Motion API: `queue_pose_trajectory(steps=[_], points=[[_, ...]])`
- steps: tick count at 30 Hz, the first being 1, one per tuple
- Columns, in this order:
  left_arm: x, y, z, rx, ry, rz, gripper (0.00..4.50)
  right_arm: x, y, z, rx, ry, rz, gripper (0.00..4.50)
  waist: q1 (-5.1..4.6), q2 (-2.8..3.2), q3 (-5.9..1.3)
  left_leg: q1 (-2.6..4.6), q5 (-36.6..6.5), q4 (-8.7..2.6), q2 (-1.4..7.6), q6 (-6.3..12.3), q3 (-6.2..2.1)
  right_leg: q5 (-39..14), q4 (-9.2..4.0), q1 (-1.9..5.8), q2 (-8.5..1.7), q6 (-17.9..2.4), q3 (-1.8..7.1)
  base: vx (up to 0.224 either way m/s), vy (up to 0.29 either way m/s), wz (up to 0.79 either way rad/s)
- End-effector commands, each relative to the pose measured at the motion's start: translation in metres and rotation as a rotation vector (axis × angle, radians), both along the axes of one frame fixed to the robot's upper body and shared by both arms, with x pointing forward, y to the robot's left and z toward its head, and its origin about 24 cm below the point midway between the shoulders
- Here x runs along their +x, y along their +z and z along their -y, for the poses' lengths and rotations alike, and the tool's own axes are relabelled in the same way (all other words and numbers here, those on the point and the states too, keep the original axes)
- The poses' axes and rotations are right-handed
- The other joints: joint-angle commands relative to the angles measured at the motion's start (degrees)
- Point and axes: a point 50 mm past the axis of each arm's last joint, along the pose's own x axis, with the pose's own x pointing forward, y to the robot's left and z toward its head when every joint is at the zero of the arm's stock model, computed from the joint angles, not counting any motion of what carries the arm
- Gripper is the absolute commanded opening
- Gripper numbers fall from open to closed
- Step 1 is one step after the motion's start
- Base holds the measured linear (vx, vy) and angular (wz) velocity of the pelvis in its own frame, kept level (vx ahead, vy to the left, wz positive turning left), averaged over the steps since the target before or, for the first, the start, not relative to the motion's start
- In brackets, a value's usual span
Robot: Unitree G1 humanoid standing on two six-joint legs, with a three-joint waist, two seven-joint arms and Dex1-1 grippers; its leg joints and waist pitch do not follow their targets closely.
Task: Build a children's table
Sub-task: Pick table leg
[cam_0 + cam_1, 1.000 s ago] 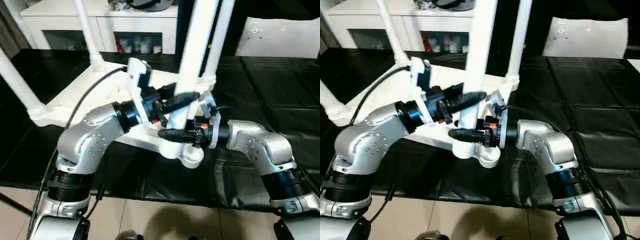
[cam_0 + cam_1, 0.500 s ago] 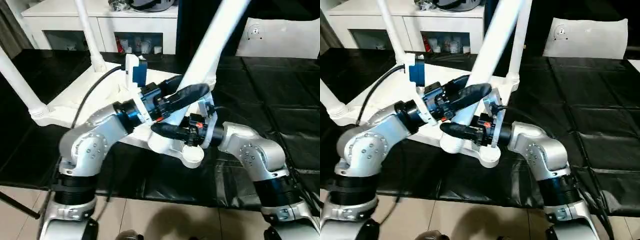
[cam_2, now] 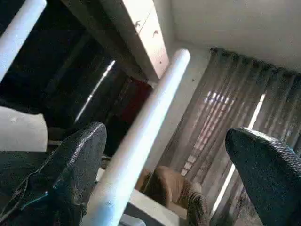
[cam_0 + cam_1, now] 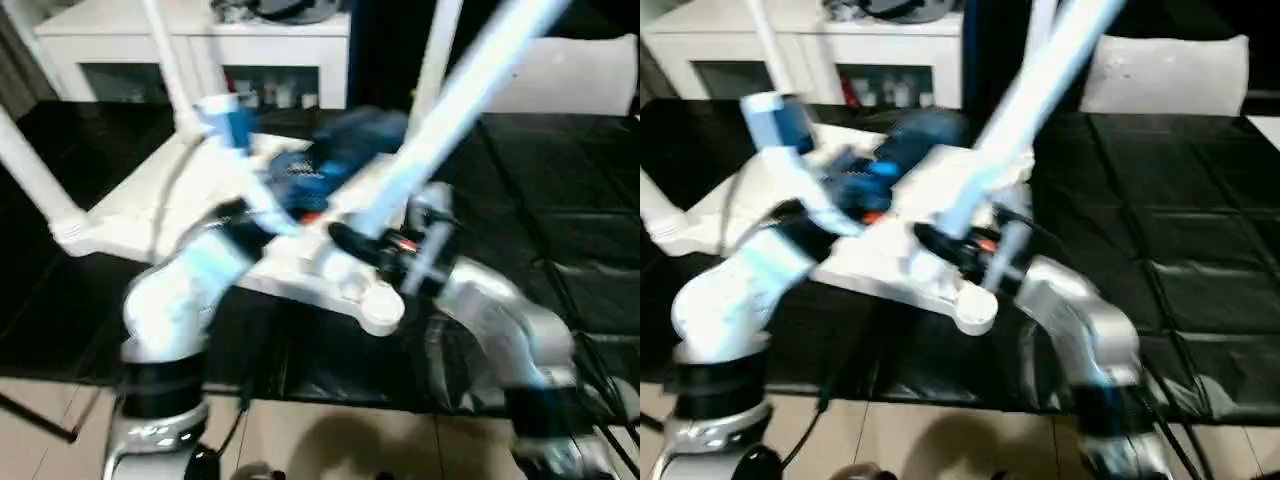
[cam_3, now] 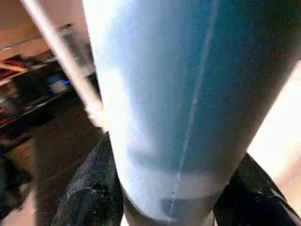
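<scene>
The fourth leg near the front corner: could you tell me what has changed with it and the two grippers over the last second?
The leg has tipped from nearly upright to leaning far to the right. The left gripper has opened and let go of it; its fingers now stand wide apart. The right gripper still clamps the leg near its foot. The tabletop and the three fitted legs stayed put.

Large worktop (image 4: 560, 200) w/ black wrinkled sheet cover, creased into panels; front edge meets pale tiled floor (image 4: 330, 440). Resting directly on cover: white plastic rectangular tabletop (image 4: 150, 200), set at an angle across worktop's left-centre, round corner socket (image 4: 378, 308) near front edge. White tapered tubular legs rise from far corner sockets, e.g. leg (image 4: 35, 165) at left corner, leg (image 4: 168, 62) at rear. Pale cushion-like object (image 4: 1165, 75) at far right edge of worktop; contact w/ cover unclear. Right half of cover bare.
</scene>
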Motion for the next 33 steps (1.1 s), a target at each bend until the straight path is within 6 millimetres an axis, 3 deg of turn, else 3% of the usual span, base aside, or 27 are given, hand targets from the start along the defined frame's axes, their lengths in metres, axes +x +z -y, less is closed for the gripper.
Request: queue_pose_trajectory(steps=[1,3,5,8,14,22,33], points=[[0.001,-0.004,-0.005,0.055,0.035,0.006,4.5,0.0,0.008,0.004,-0.023,-0.063,0.063,1.91,-0.4,-0.12,-4.27,0.34,-8.2,-4.08,2.92,1.58,-1.45,-23.4,-5.34,3.48,-3.98,-0.7,3.49,0.0,0.0,0.0],[0.005,-0.011,-0.011,0.132,0.087,-0.009,4.5,-0.002,0.006,0.008,-0.054,-0.113,0.071,1.91,-0.77,-0.11,-4.14,0.45,-9.1,-4.21,2.84,1.36,-1.54,-24.5,-5.54,3.45,-3.86,0.1,3.36,0.0,0.0,0.0],[0.014,-0.034,-0.023,0.393,0.182,-0.02,4.5,-0.006,0.003,0.014,-0.092,-0.184,0.067,1.91,-1.53,0.06,-4.1,0.47,-9.9,-4.38,2.68,1.17,-1.76,-24.9,-5.51,3.43,-3.57,1.9,3.35,0.0,0.0,0.0],[0.017,-0.057,-0.034,0.648,0.198,0.025,4.5,-0.011,-0.001,0.017,-0.124,-0.212,0.063,1.91,-2.19,0.5,-4.16,0.69,-10.6,-4.6,2.8,1.03,-2.11,-24.8,-5.46,3.36,-3.57,2.7,3.43,0.0,0.0,0.0],[0.016,-0.09,-0.047,0.995,0.125,0.112,4.5,-0.016,-0.01,0.019,-0.152,-0.227,0.052,1.91,-2.82,0.83,-4.15,0.63,-12.3,-4.73,3.11,0.91,-2.14,-21.6,-4.98,3.41,-4.19,-1.6,3.85,0.0,0.0,0.0],[0.019,-0.113,-0.055,1.217,0.026,0.219,4.5,-0.019,-0.013,0.02,-0.166,-0.256,0.018,1.91,-2.8,0.69,-4.14,0.64,-13.0,-4.88,3.15,0.55,-2.2,-21.4,-4.89,3.52,-4.44,-2.7,4.04,0.0,0.0,0.0],[0.027,-0.12,-0.052,1.231,-0.001,0.272,4.5,-0.012,-0.006,0.024,-0.133,-0.331,0.086,1.91,-2.63,0.49,-4.23,0.52,-11.9,-4.8,3.44,0.85,-2.01,-18.0,-4.3,3.59,-4.85,-5.7,4.36,0.0,0.0,0.0]])
